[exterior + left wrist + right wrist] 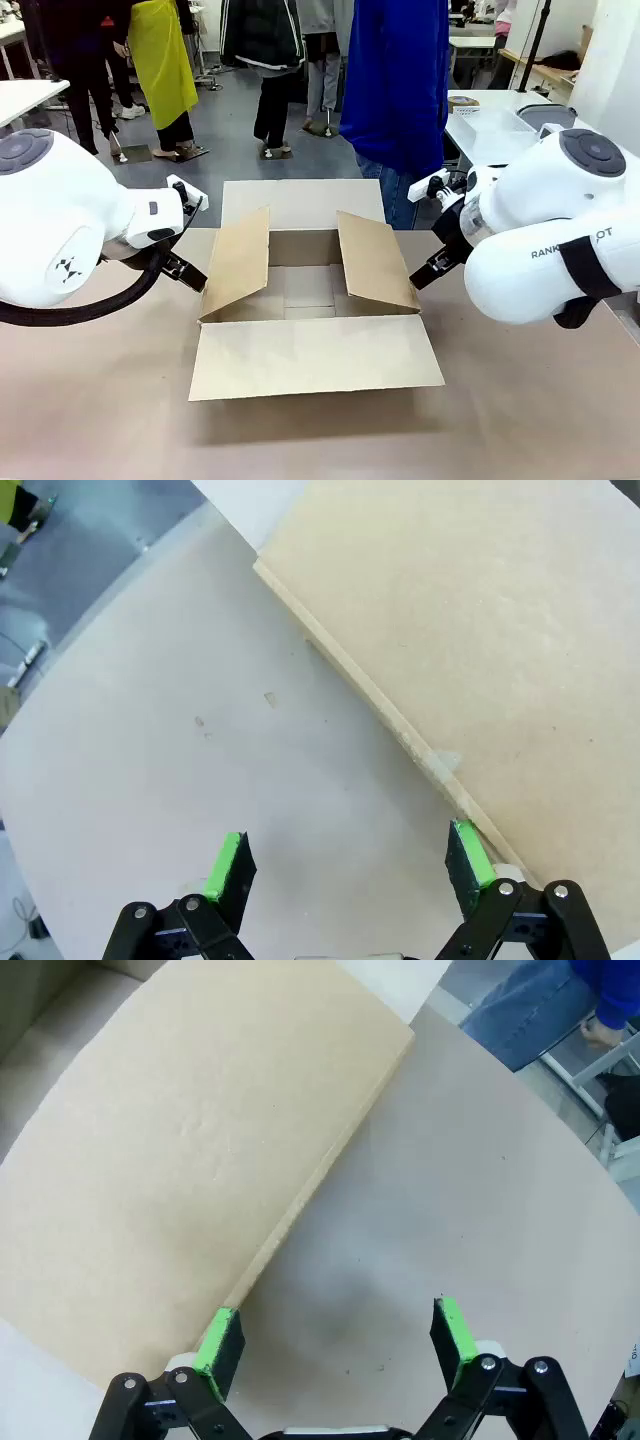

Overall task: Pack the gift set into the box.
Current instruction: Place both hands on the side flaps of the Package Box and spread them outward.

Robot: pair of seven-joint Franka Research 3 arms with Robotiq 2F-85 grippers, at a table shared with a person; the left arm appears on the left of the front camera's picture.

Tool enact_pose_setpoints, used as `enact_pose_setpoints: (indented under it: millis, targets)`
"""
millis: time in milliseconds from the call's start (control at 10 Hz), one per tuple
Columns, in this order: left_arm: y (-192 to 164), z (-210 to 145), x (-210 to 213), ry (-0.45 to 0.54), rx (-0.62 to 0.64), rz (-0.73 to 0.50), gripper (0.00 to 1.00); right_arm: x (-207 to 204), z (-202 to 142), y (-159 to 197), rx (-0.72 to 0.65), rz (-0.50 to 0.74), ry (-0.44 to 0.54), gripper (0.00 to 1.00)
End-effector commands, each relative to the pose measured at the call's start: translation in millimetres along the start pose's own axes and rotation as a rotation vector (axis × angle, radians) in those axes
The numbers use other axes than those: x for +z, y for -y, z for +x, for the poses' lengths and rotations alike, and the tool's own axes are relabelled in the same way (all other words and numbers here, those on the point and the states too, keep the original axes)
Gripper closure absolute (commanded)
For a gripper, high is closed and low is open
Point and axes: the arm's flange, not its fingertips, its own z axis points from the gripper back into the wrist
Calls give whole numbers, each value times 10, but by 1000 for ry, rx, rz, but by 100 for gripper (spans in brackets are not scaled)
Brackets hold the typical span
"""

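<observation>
The box [305, 290] is a large brown carton standing open in the middle of the table. Its front flap lies flat towards me, and its two side flaps lean up and inward. My left gripper [190, 272] is at the outer edge of the left flap. In the left wrist view it [348, 865] is open, with one green pad [468, 852] against the flap's edge [400, 730]. My right gripper [428, 268] is at the right flap. It [336, 1335] is also open, with one pad [220, 1338] at that flap's edge [300, 1200]. The gift set is out of view.
A person in a blue coat [400, 80] stands at the far side of the table. A clear plastic bin [490, 130] sits on another table at the back right. Bare tabletop [100, 400] surrounds the carton.
</observation>
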Motion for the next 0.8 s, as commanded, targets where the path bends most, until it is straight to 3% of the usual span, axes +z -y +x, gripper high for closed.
enact_pose_setpoints:
  millis: [0,700]
  targets:
    - [1,1,2,1,0,0,0,0,0,0,0,0,0,0]
    - [1,1,2,1,0,0,0,0,0,0,0,0,0,0]
